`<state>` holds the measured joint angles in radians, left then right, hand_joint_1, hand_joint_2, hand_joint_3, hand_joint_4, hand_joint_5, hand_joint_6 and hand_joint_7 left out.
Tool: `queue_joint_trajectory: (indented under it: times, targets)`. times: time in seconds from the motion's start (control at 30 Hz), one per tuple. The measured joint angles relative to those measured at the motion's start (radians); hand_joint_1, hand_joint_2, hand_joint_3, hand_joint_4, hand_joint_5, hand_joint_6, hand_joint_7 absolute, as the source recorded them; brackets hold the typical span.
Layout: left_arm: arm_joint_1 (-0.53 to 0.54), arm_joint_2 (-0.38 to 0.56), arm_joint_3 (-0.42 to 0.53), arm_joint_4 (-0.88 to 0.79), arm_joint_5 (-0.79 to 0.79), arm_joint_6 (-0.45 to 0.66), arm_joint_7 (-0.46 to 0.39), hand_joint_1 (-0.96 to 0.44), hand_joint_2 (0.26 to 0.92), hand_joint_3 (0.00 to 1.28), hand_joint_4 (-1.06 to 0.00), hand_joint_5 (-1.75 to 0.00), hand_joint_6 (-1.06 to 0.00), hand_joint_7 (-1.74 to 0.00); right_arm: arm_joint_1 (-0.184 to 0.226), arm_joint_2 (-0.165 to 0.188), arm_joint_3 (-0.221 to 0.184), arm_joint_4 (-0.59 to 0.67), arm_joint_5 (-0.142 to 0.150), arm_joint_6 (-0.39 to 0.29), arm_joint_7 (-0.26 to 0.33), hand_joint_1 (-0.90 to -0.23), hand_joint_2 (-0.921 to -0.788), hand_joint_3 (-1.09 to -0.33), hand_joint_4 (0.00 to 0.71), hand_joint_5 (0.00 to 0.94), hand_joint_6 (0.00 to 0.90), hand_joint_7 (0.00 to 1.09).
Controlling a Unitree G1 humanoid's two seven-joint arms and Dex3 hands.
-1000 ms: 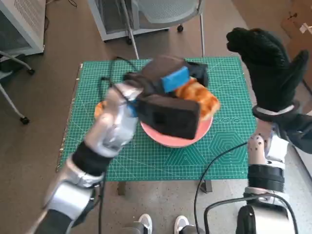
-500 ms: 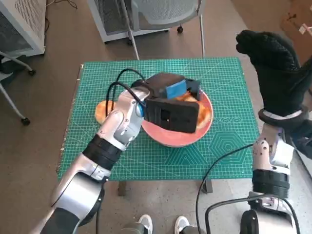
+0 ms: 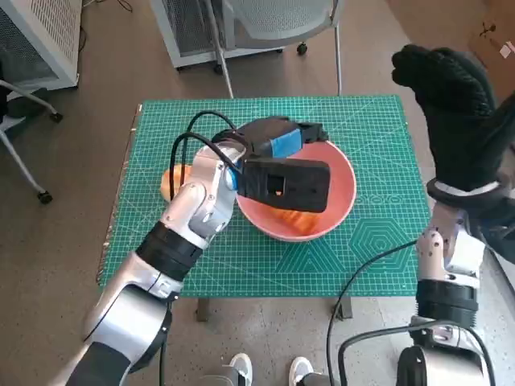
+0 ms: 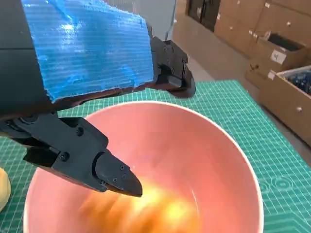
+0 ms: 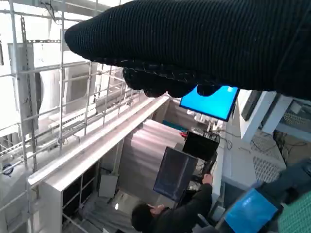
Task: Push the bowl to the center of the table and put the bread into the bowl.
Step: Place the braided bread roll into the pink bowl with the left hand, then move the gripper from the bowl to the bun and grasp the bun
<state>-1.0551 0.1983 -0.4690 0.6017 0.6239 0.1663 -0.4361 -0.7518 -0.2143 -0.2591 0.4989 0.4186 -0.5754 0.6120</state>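
The pink bowl [image 3: 341,178] stands near the middle of the green mat [image 3: 366,249]. A golden piece of bread [image 3: 294,222] lies inside it, by the near wall. The left wrist view shows that bread [image 4: 146,211] as a blur on the floor of the bowl [image 4: 199,145]. My left hand [image 3: 278,161] hovers over the bowl's far left part, thumb and fingers [image 4: 170,68] apart with nothing between them. A second bread piece [image 3: 172,182] lies on the mat left of the bowl, partly behind my forearm. My right hand [image 3: 455,104] is raised high off the table's right edge, empty.
A chair [image 3: 273,16] stands behind the table and white cabinets [image 3: 36,36] at the far left. Feet [image 3: 265,368] show below the table's near edge. In the right wrist view a person [image 5: 167,213] sits by screens.
One second ago my left hand held the bread above the bowl. The bread has since left the hand and lies in the bowl. My right hand stayed raised.
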Motion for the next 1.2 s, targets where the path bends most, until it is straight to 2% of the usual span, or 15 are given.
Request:
queue_joint_trajectory:
  times: [0.37, 0.6, 0.77, 0.93, 1.2]
  targets:
    - [0.019, 0.042, 0.019, -0.113, -0.011, 0.004, -0.01, -0.33, 0.77, 0.0, 0.0, 0.0, -0.14, -0.18, 0.0, 0.001, 0.005, 0.013, 0.007, -0.005, 0.009, -0.679, -0.921, -0.71, 0.274, 0.0, 0.359, 0.0]
    - [0.079, 0.105, 0.071, -0.318, -0.04, 0.047, -0.087, -0.32, 0.756, 0.0, 0.0, 0.0, -0.14, -0.18, -0.001, 0.001, 0.007, 0.015, 0.01, -0.01, 0.021, -0.676, -0.921, -0.715, 0.276, 0.001, 0.36, 0.0]
    - [0.132, 0.19, 0.153, -0.51, -0.074, 0.075, -0.154, -0.27, 0.736, 0.0, 0.0, 0.0, -0.17, -0.12, -0.001, 0.001, 0.006, 0.012, 0.012, -0.009, 0.025, -0.676, -0.921, -0.716, 0.277, 0.001, 0.361, 0.0]
    - [0.194, 0.31, 0.266, -0.694, -0.083, 0.098, -0.187, -0.25, 0.727, 0.0, 0.0, 0.0, -0.21, -0.06, -0.001, -0.004, 0.004, 0.009, 0.021, 0.001, 0.032, -0.676, -0.921, -0.714, 0.277, 0.001, 0.361, 0.0]
    - [0.295, 0.444, 0.375, -0.84, -0.062, 0.173, -0.205, -0.22, 0.724, 0.0, 0.0, 0.0, -0.22, -0.04, 0.0, -0.009, -0.002, 0.002, 0.036, 0.012, 0.038, -0.686, -0.921, -0.71, 0.279, 0.002, 0.367, 0.0]
